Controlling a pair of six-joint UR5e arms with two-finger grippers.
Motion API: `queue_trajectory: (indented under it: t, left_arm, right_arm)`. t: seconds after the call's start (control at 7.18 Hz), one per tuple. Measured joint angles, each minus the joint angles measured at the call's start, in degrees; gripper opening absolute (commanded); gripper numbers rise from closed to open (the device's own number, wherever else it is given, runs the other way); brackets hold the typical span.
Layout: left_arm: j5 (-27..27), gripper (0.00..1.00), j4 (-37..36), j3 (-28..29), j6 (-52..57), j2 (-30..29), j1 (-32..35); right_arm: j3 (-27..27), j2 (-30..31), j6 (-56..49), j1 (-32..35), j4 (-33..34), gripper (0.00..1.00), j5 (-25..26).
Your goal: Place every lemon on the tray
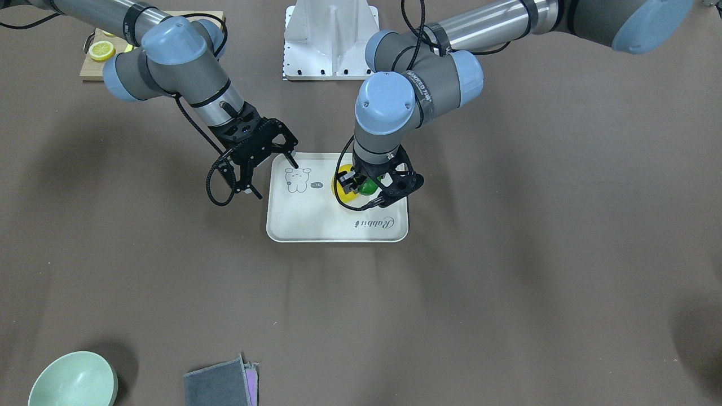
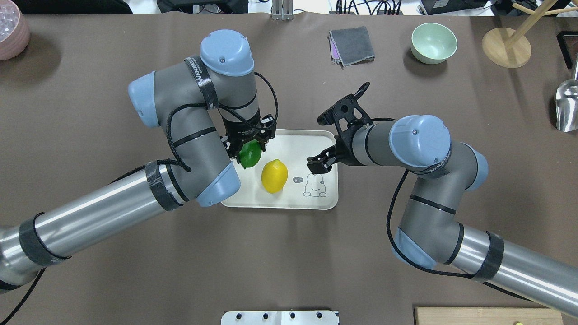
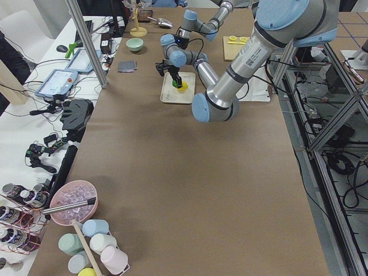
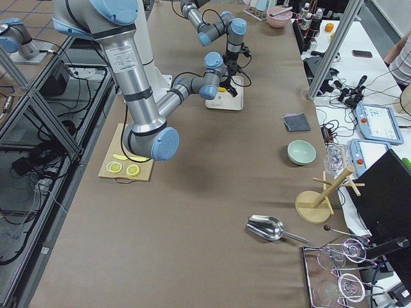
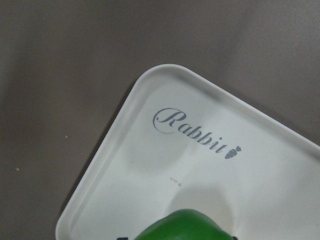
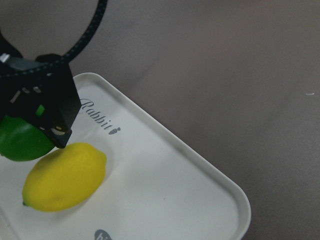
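The off-white tray [image 2: 289,198] lies mid-table, with "Rabbit" script in the left wrist view [image 5: 150,165]. The yellow lemon [image 2: 274,176] lies on it, also in the right wrist view [image 6: 62,177]. My left gripper [image 2: 247,143] is shut on the green lemon [image 2: 249,154] over the tray's left part, beside the yellow one. I cannot tell if the green lemon [image 5: 182,226] touches the tray. My right gripper [image 2: 339,125] is open and empty over the tray's right edge. In the front view the left gripper [image 1: 373,186] hides most of both lemons.
A green bowl [image 2: 434,42] and a folded grey cloth [image 2: 351,45] sit at the table's far side. A wooden stand [image 2: 505,45] and a metal scoop [image 2: 566,106] are far right. A bamboo board [image 1: 93,70] with lemon slices [image 1: 101,51] lies near the robot's right.
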State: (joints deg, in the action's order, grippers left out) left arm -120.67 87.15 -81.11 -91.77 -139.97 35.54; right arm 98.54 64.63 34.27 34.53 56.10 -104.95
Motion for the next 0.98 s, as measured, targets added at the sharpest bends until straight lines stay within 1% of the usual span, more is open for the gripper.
queue_trajectory:
  t: [0.14,0.56,0.7,0.84,0.98]
  left_arm:
    - [0.18,0.22,0.53,0.28,-0.27,-0.02,-0.17]
    - [-0.01,0.23,0.57,-0.13,-0.42,-0.17,-0.01]
    - [-0.18,0.28,0.37,-0.61,-0.34,-0.20,0.62]
    - [-0.18,0.42,0.35,-0.84,-0.19,-0.21,1.58]
    - [0.01,0.70,0.60,-0.64,0.00,-0.20,2.64]
  right_arm:
    - [-0.06,0.21,-0.05,0.92,-0.03,0.99,-1.32]
    - [-0.10,0.42,-0.08,1.83,0.02,0.99,-2.31]
    - [-0.10,0.54,-0.08,2.06,0.09,0.99,-2.66]
    - [-0.09,0.75,-0.08,2.67,0.13,0.99,-3.59]
    - [-0.05,0.94,-0.08,3.64,0.16,0.99,-4.98]
